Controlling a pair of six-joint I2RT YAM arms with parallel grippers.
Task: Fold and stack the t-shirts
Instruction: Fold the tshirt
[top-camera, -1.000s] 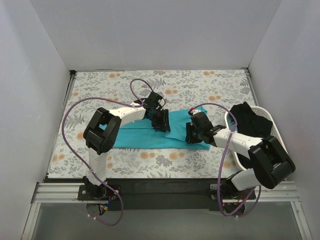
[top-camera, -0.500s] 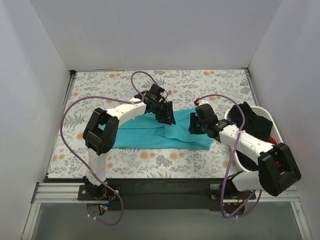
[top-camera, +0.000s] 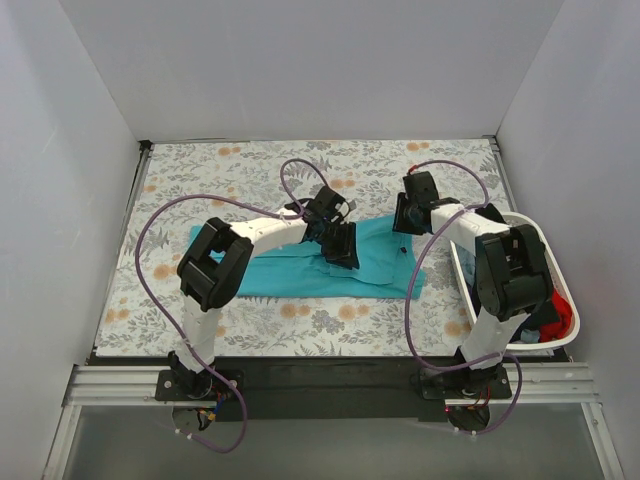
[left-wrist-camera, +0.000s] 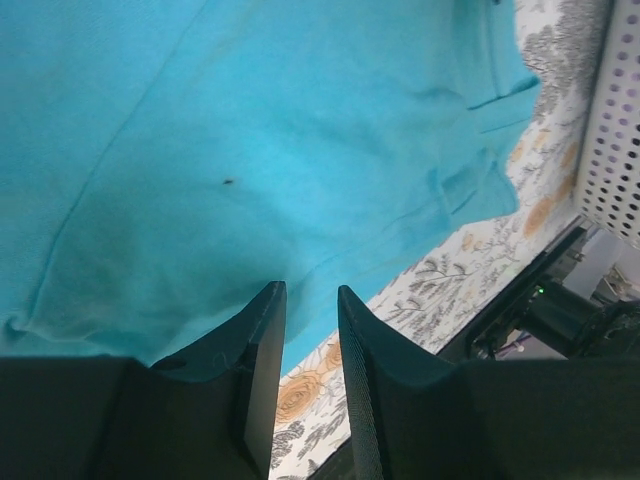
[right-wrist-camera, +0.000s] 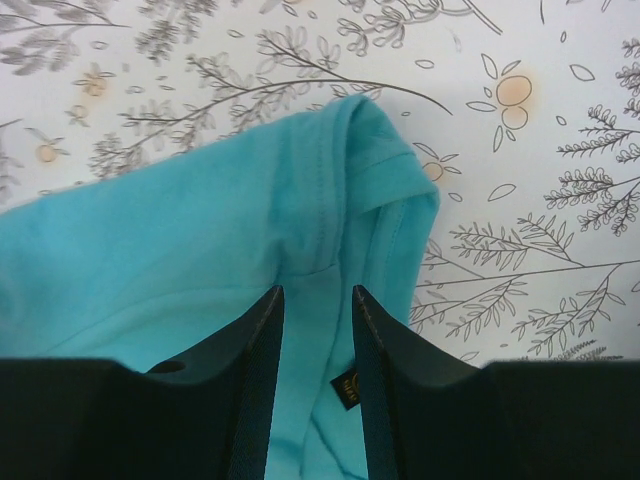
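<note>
The teal t-shirt (top-camera: 285, 272) lies spread flat across the middle of the floral cloth. My left gripper (top-camera: 340, 250) hovers over its middle, jaws a little apart with nothing between them; in the left wrist view (left-wrist-camera: 310, 292) the shirt (left-wrist-camera: 250, 140) lies under it and its near edge shows. My right gripper (top-camera: 405, 222) is open over the shirt's far right corner; in the right wrist view (right-wrist-camera: 315, 292) a sleeve and seam (right-wrist-camera: 340, 200) and a small dark label (right-wrist-camera: 345, 388) show below the fingers. A red shirt (top-camera: 568, 312) and a black one (top-camera: 495, 218) lie in the basket.
The white plastic basket (top-camera: 530, 222) stands at the right edge, also in the left wrist view (left-wrist-camera: 615, 110). The grey floral cloth (top-camera: 230, 175) covers the table. White walls close in the back and sides. Purple cables loop over both arms.
The right gripper moved away from the shirt's near edge toward the far side. The right arm swung out to the shirt's far right corner, and the shirt's right part now lies spread wider.
</note>
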